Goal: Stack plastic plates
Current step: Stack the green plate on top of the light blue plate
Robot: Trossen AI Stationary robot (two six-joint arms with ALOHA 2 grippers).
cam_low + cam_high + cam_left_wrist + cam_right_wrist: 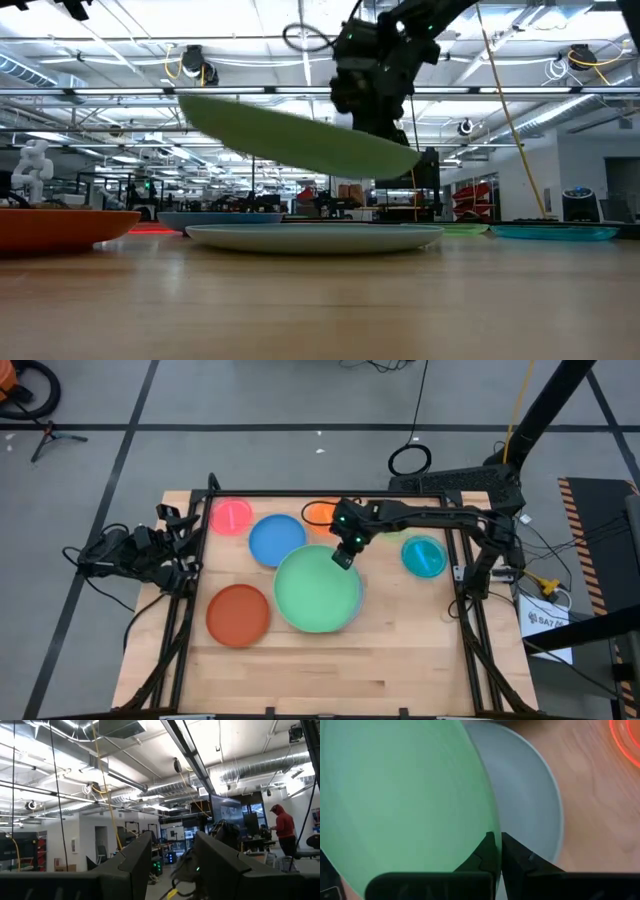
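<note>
My right gripper point(343, 557) is shut on the large green plate point(318, 592), over the table's middle. In the low view the green plate point(300, 135) hangs tilted in the air above the large light blue plate point(315, 237), which lies flat on the table. The right wrist view shows the light blue plate point(530, 795) under the green one point(405, 795). My left gripper point(180, 552) is open at the table's left edge, pointing into the room. My right gripper pinches the green plate's rim point(487, 827) on its far side between the two fingers point(515, 857), one on the upper face and one beneath. The fingers slant down from the far side. The plate is lifted clear and tilted, touching nothing below.
Around the big plates lie a medium blue plate point(277, 541), a small pink one point(231, 517), a small orange one point(320, 512), a small teal one point(423, 556) and a medium red-orange one point(238, 614). Bare wood shows along the near edge point(330, 670).
</note>
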